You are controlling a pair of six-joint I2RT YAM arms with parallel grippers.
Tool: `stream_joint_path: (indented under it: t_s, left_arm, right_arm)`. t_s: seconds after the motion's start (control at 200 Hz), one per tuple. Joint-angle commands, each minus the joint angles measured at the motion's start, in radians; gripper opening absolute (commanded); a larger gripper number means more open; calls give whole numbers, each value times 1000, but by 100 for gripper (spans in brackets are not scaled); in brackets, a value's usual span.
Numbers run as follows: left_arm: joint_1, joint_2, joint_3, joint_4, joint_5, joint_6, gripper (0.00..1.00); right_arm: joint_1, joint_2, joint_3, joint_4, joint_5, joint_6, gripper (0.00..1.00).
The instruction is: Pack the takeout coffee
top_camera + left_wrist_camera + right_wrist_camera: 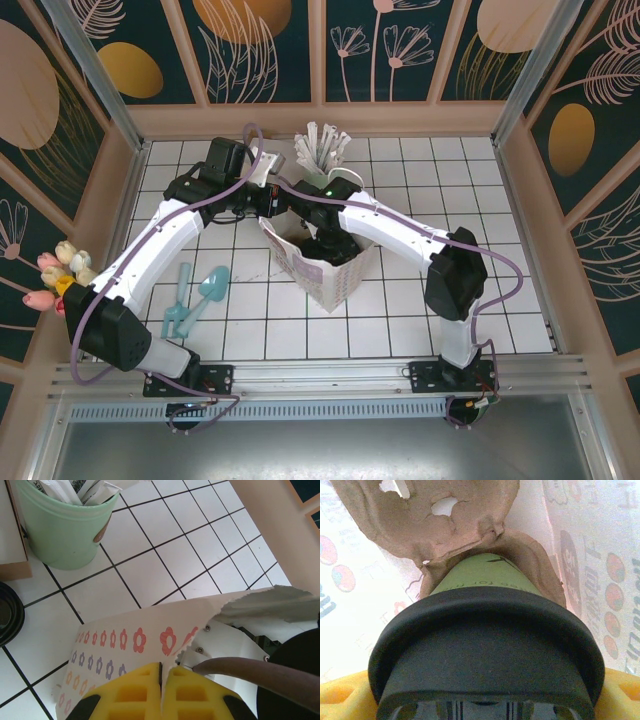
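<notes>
At centre of the top view, a paper bag point(340, 282) stands open on the tiled table point(480, 300). The left gripper point(161, 672) is pressed together on the bag's rim. Inside the bag, the right gripper point(485, 702) clamps the coffee cup point(485, 577) by its black lid point(485, 650); the cup sits in a cardboard tray point(445, 525).

On the right wrist camera the takeout coffee point(485, 645) loses its lid's near rim at 6 o'clock; its base is buried in the pulp carrier point(395, 525); its print is blurred; from above, the paper bag point(345, 280) and the right arm point(400, 230) hide it; on the left wrist camera the pale green cup point(65, 530) is cropped at 12, a black ring point(19, 615) at 9.
</notes>
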Motion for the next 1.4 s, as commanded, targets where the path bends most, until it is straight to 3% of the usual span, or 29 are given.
stream_joint_path:
  t_s: [0.0, 1.391]
  left_arm:
    - [-3, 9, -6, 8, 0, 9, 0]
    - [-2, -47, -61, 76, 1, -27, 0]
  right_arm:
    - [3, 11, 21, -37, -16, -21, 43]
    - [-7, 38, -20, 0, 4, -35, 43]
